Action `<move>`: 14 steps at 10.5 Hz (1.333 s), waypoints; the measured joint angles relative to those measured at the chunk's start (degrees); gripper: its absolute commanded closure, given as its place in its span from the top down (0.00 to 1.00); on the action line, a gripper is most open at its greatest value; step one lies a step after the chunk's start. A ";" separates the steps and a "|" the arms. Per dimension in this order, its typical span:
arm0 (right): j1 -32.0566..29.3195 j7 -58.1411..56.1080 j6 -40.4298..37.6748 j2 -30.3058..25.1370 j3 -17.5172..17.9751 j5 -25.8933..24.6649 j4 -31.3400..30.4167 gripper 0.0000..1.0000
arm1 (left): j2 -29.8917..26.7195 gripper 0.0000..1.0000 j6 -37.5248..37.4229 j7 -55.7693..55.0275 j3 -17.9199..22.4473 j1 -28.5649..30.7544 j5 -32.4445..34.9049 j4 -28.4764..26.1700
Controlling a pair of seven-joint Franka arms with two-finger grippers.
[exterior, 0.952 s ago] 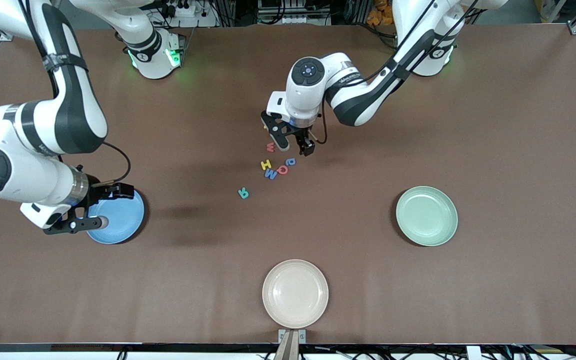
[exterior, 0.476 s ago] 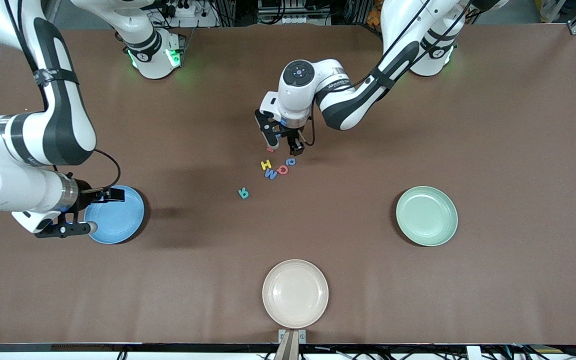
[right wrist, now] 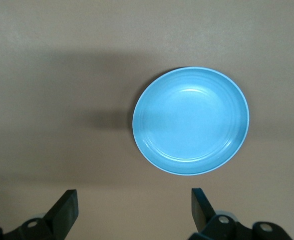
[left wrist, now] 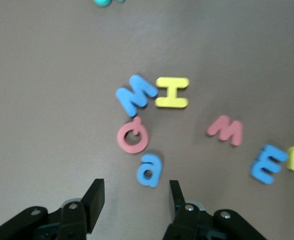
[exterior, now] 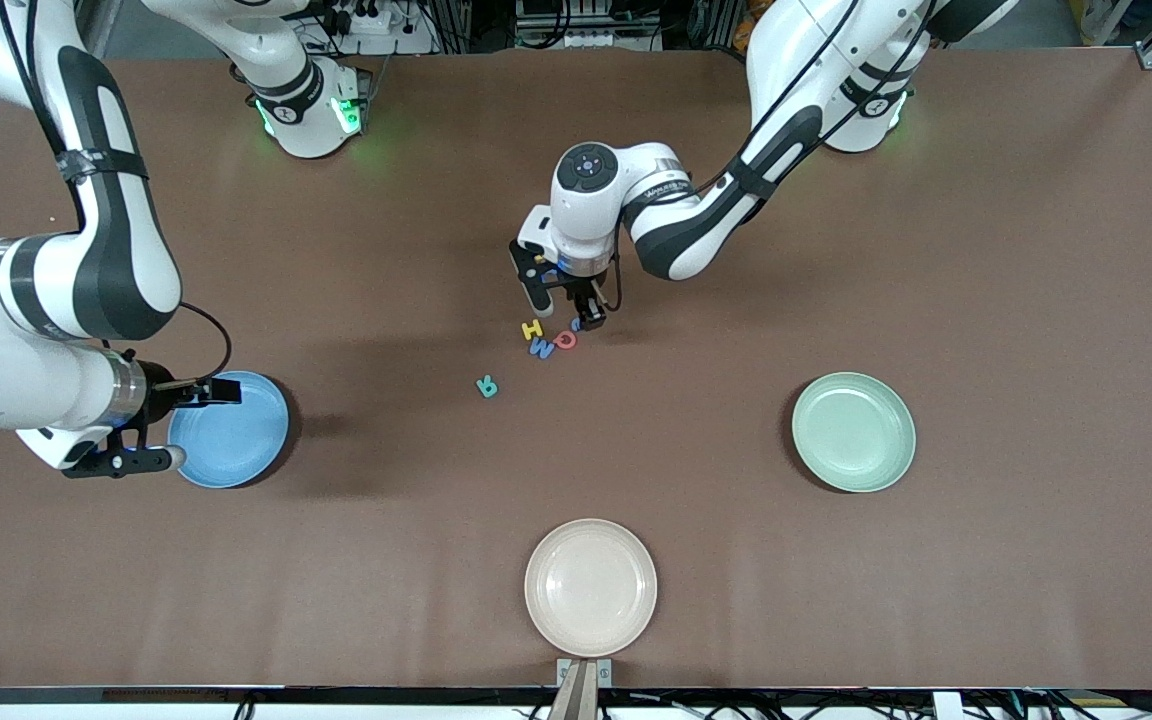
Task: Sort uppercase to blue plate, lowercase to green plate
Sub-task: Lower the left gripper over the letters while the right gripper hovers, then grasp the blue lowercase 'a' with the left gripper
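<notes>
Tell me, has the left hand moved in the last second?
Yes. The left hand has come down toward the front camera, closer to the yellow H, which lies where it was.

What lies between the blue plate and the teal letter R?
Nothing: in the front view only bare brown table lies between the blue plate and the teal R.

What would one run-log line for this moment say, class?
left gripper: open over blue a | right gripper: open beside blue plate | plates: no letters
</notes>
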 measured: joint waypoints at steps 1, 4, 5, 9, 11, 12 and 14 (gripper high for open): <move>0.00 0.00 0.00 0.18 0.00 0.00 0.00 1.00 | 0.58 0.59 0.34 0.03 0.32 -0.03 0.24 0.33; 0.00 0.00 -0.01 0.56 0.00 0.00 0.00 1.00 | 1.98 0.60 0.40 0.12 0.45 -0.72 1.24 0.77; 0.00 0.00 -0.03 0.71 0.00 0.00 0.00 1.00 | 2.44 0.60 0.40 0.12 0.48 -1.12 2.43 0.80; -0.03 0.00 -0.10 1.14 -0.01 0.00 -0.07 1.00 | 4.09 0.60 0.44 0.13 1.21 -1.82 3.29 1.43; -0.04 0.00 -0.11 1.47 -0.02 0.00 -0.12 1.00 | 4.83 0.59 0.49 0.13 2.16 -3.05 3.35 1.67; -0.04 0.00 -0.12 1.64 -0.02 0.00 -0.13 1.00 | 5.22 0.59 0.49 0.13 2.31 -3.44 3.36 1.87; -0.04 0.00 -0.13 1.99 -0.02 0.00 -0.18 1.00 | 5.56 0.59 0.49 0.13 2.49 -3.69 3.37 2.04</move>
